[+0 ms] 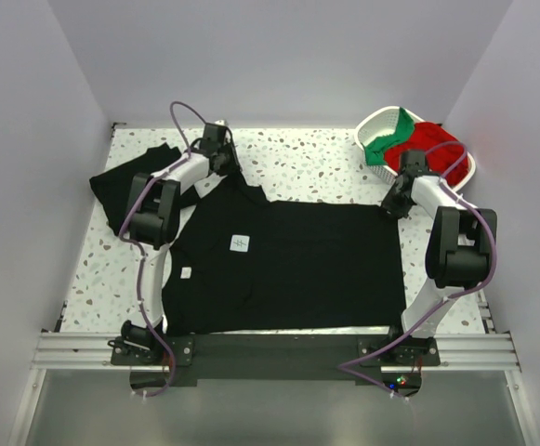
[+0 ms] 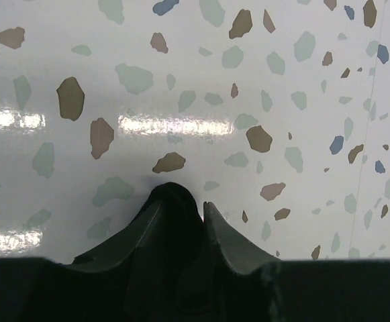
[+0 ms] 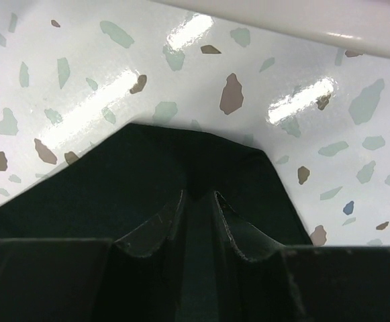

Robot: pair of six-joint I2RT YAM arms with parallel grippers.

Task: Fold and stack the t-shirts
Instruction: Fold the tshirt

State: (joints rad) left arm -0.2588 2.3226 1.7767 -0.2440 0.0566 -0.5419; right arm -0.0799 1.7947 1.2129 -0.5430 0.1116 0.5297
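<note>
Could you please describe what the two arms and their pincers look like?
Both the left arm and right arm have white links, bulky black joint housings and a looping purple cable. The left pincer and right pincer each have two dark, tapered fingers.

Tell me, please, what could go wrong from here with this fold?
The left gripper is closing on only a sliver of the black t-shirt, so it may slip. The right gripper works close to the white basket and could nudge it.

Matt black cloth t-shirt — glossy speckled table — white plastic basket
</note>
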